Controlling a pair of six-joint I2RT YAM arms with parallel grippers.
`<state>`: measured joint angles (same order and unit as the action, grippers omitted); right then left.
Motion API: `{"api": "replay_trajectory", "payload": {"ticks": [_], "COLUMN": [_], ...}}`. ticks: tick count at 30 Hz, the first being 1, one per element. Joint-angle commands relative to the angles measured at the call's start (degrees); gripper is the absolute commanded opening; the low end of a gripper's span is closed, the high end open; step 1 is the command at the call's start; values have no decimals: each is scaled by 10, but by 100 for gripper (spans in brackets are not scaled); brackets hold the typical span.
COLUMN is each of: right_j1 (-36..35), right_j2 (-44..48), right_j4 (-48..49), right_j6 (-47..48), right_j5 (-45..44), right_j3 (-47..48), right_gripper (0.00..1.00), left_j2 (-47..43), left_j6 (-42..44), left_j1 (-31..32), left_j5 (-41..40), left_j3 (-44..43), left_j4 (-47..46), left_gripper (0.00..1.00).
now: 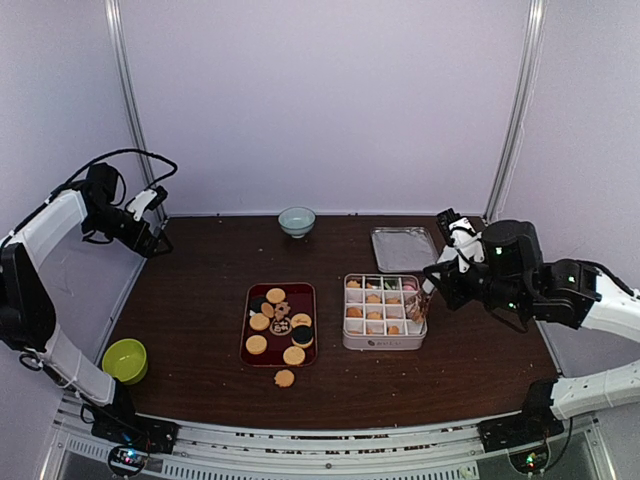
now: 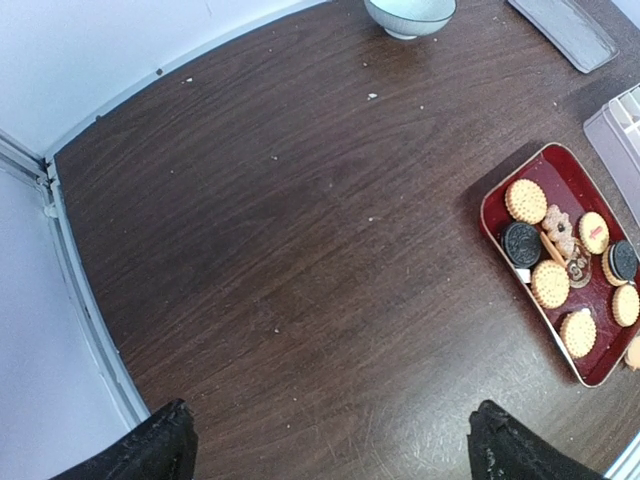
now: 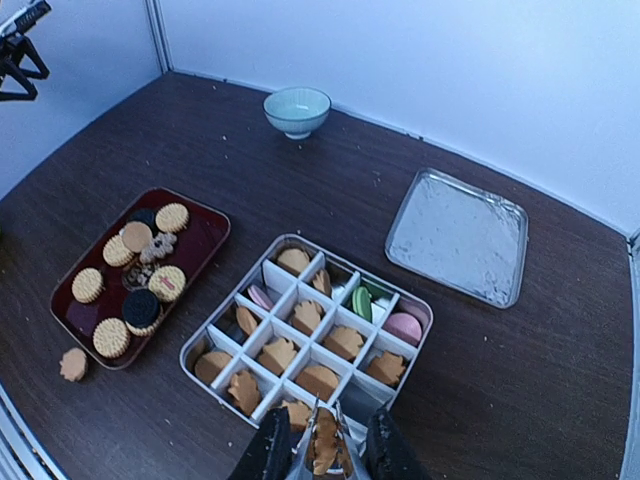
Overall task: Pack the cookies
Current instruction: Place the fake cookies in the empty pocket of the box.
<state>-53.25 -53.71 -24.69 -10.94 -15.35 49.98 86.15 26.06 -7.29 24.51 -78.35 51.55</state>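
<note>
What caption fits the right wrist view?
Right gripper holds a clear packet of brown cookies at the edge of the box; more wait on the red tray.

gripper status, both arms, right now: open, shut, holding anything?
left gripper: open, empty.
right gripper: shut on a clear packet of brown cookies, at the right edge of the divided box.

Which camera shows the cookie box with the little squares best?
The right wrist camera: the divided box sits close and central, its compartments easy to see. The top camera shows it whole but small. The left wrist camera catches only a corner at the right edge.
</note>
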Motion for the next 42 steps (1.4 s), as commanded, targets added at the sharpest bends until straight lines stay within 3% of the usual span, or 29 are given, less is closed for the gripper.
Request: {"api": "replay_trajectory", "payload": {"ticks": [1, 15, 42], "right_j1": [3, 4, 26], "right_j2": [13, -42, -24], "right_j4": [-45, -1, 22], "right_j6": [-11, 15, 83], "right_j5": [-20, -6, 24], "right_j3": [-15, -6, 11], "right_gripper": [0, 3, 7], "left_j2": [6, 2, -1], "left_j6": [3, 7, 10], "left_j1": [-1, -1, 0], "left_j5": [16, 12, 25], "left_j3": [-22, -27, -20], "left_j4": [0, 8, 15], "left_gripper": [97, 97, 97]}}
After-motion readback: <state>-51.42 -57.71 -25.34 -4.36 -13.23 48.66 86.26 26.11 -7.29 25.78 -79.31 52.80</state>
